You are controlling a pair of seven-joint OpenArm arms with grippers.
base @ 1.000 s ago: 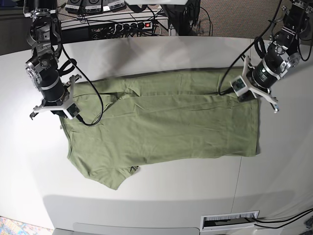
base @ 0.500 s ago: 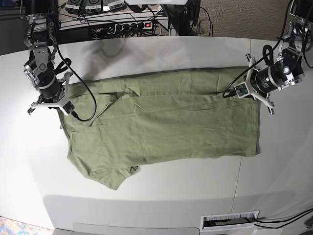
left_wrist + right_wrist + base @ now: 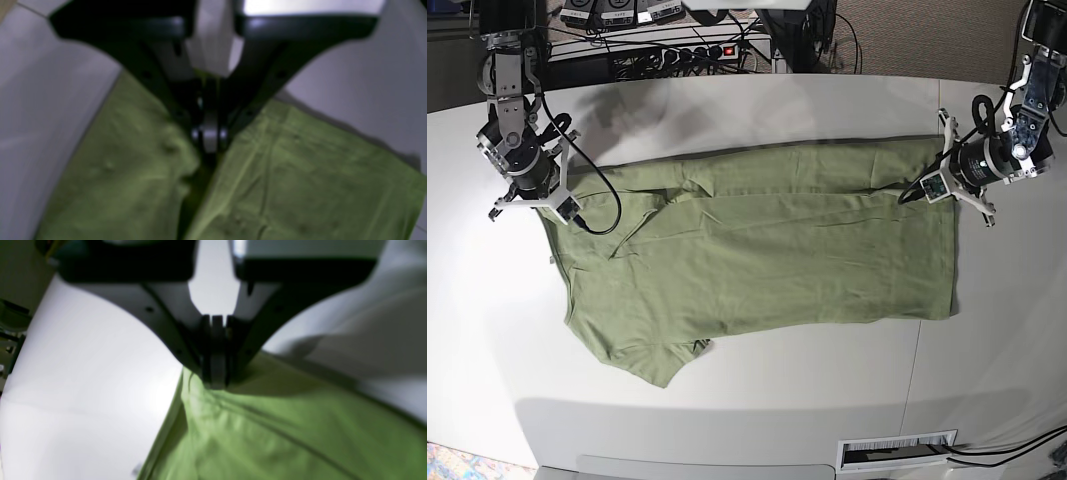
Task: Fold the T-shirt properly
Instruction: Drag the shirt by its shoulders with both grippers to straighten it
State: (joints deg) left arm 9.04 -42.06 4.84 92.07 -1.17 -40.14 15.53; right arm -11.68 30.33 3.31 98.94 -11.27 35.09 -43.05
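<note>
1. Currently the left gripper (image 3: 209, 140) is seen with its jaws pressed together on a pinch of green cloth; in the base view it (image 3: 924, 190) sits at the far corner on that view's right.
2. Likewise the right gripper (image 3: 215, 376) is clamped on a fabric edge at the garment's corner; in the base view it (image 3: 555, 205) sits at the far-left corner, by the shoulder.
3. What is held by both is the plain sage-green short-sleeved cotton T-shirt (image 3: 757, 250), laid lengthwise across the white tabletop (image 3: 757, 400), neck end toward the base view's left, hem toward its right.
4. A far strip of the shirt is already doubled over toward the middle, with a fold line running along its length; one sleeve (image 3: 652, 360) sticks out at the near-left edge, unfolded.
5. Step judged in hand: the first lengthwise fold, with the far edge gripped at both ends. The task is judged to be early; the near side and the crosswise folds are not yet done.
6. Next move calls for both corners to be carried together, at matched height and pace, so the cloth between them is kept taut and the edge is laid down straight.
7. Release should be made only once the edge lies flat; an uneven pull would likely skew the fold line or drag the whole shirt.
</note>
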